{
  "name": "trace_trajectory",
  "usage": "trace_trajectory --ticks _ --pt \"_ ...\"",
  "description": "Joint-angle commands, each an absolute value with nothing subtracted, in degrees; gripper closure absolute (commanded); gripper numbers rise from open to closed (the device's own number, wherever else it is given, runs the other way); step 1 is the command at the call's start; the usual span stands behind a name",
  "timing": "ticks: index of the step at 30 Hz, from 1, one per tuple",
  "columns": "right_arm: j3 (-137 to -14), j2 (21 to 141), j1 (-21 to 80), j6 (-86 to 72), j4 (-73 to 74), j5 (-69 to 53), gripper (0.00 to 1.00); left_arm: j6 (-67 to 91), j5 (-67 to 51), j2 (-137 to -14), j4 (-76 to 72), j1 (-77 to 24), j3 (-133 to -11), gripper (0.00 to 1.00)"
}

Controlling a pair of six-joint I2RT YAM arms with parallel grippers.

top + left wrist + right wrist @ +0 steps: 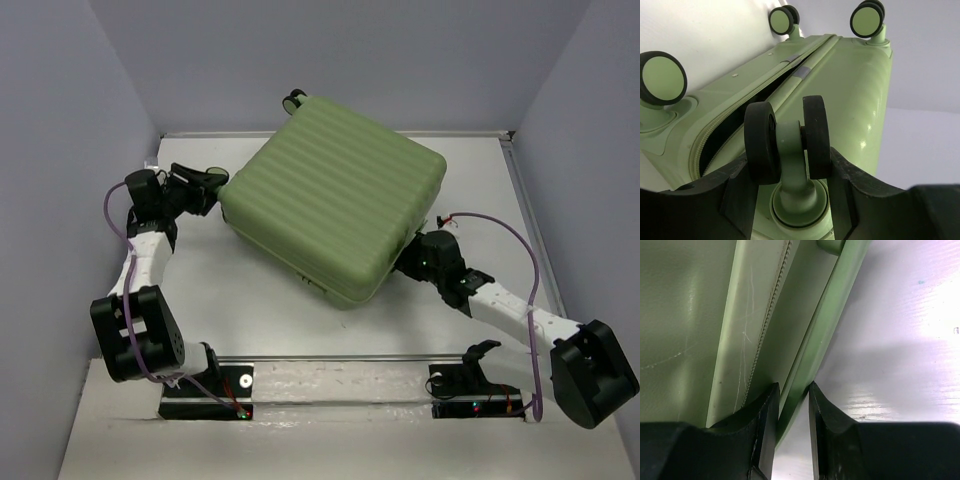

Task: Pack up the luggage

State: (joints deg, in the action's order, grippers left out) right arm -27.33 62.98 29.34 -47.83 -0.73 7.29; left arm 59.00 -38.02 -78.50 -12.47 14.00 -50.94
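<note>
The luggage [335,205], a light-green ribbed hard-shell suitcase, lies flat and turned at an angle on the white table [250,300]. My left gripper [215,185] is at its left corner. In the left wrist view my left gripper [789,165] is shut on a black twin wheel [815,135], one finger on each side. The zip seam [740,125] gapes there, dark inside. My right gripper [408,258] is at the near right side. In the right wrist view my right gripper [792,390] is shut on the thin green rim [825,335] beside the zip.
Three other wheels [662,77] [782,20] [867,20] stick out of the same end. One wheel [295,98] points at the back wall. Grey walls close the table on the left, back and right. A purple cable [520,240] loops off the right arm.
</note>
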Motion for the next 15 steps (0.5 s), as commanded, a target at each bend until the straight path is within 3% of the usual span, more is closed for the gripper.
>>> trace_trajectory --ticks 1,13,14,15 --pt "-31.46 61.96 31.46 -43.07 -3.25 -2.45 0.84 53.53 -37.88 -75.05 -11.43 14.59 -56.69 0.94" --pt "-34.27 59.41 31.46 -35.95 3.07 -3.78 0.78 53.35 -36.21 -84.19 -14.07 15.82 -59.23 0.94" --pt "-34.97 59.33 31.46 -35.43 3.42 -3.61 0.78 52.91 -36.21 -85.68 -13.11 15.82 -59.93 0.90" --pt "-35.42 59.59 31.46 -35.25 3.78 -3.60 0.78 52.04 -36.56 -86.48 -12.75 15.82 -61.33 0.76"
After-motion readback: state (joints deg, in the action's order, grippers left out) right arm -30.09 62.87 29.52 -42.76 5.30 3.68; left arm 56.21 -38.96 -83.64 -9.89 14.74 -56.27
